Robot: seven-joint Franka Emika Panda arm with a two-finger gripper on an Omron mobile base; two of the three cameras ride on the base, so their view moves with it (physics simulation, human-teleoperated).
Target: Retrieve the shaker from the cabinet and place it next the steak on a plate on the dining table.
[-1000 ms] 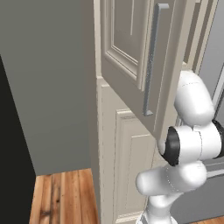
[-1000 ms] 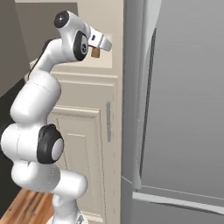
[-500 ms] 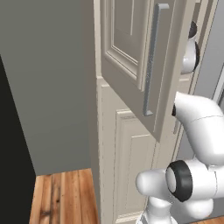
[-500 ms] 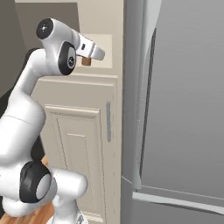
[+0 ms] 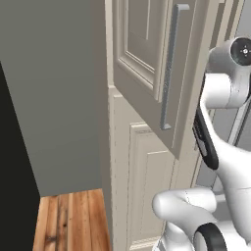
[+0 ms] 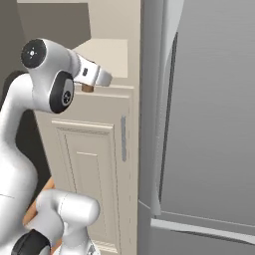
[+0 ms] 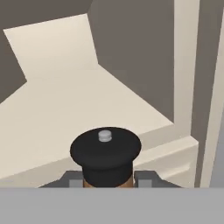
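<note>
Hand view is showing the shaker [image 7: 105,155] sitting right between the two fingertips [image 7: 72,178], its dark cap with a small grey stud facing the camera and a sliver of tan body below it; the gripper [image 7: 106,180] is clamped on it. Beyond the cap, the pale shelf [image 7: 65,109] of the cabinet [image 7: 186,74] is stretching away, and the shaker appears to be hanging just in front of the shelf's front lip.

From the right base side, the gripper [image 6: 94,79] is reaching at the shelf edge with a bit of brown shaker [image 6: 87,88] peeking beneath it. On the left base side, the open door [image 5: 152,63] with its long grey handle [image 5: 170,63] is standing close beside the arm.

The likely trouble is in moving away: the grip is sitting high on a small body, so a knock of the lower end against the frame or the open door could twist it loose. A wide swing of the elbow could also strike that door.
</note>
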